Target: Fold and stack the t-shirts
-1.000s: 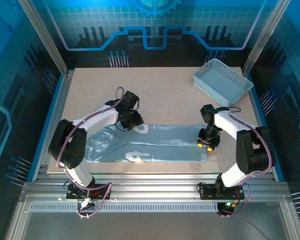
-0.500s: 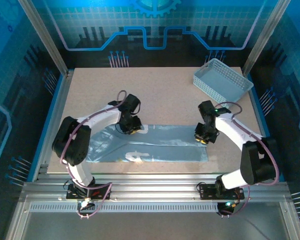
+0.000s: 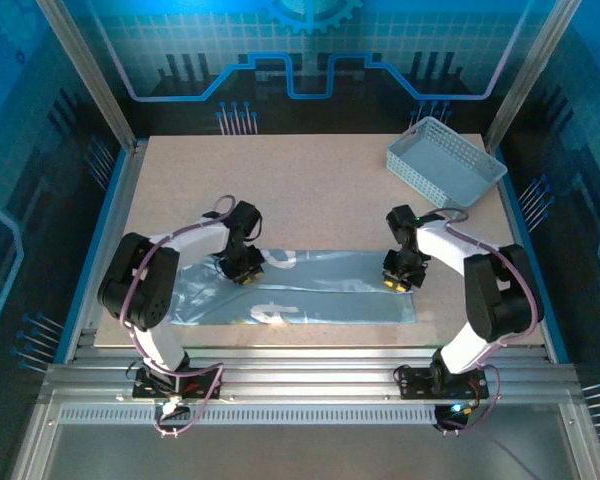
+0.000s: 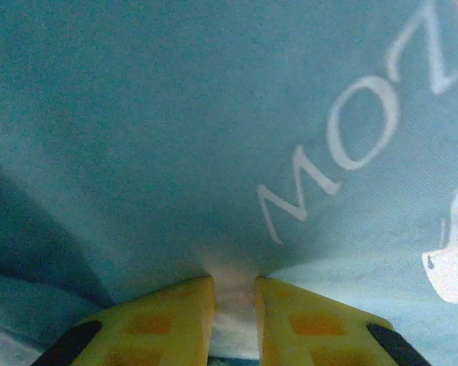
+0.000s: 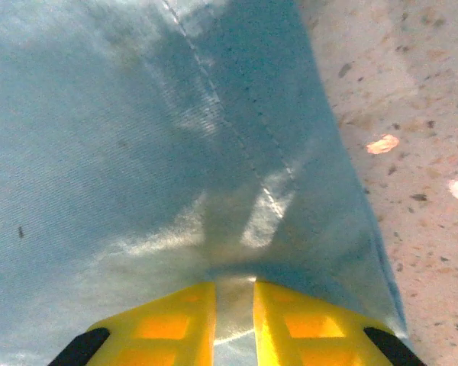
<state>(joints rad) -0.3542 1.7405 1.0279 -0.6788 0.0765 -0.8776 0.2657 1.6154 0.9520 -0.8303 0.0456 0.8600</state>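
A pale grey-blue t-shirt (image 3: 320,290) lies spread across the near half of the table, folded lengthwise, with white lettering (image 4: 343,145) showing on it. My left gripper (image 3: 243,270) is part open over its cloth near the lengthwise fold; the left wrist view shows an open gap between the yellow fingers (image 4: 160,320). At the far right end my right gripper (image 3: 398,280) is part open over the cloth too, and a hem seam (image 5: 237,145) of the t-shirt (image 5: 122,152) runs into the yellow fingertips (image 5: 301,324).
A light blue lattice basket (image 3: 445,165) stands at the back right corner. Bare speckled tabletop (image 3: 310,190) spreads behind the shirt and shows beside its right edge (image 5: 412,137). The metal frame rail (image 3: 300,375) runs along the near edge.
Both grippers have closed partway over the shirt. The left one moved slightly left and nearer, the right one slid left over the cloth; the cloth's far edge has not moved.
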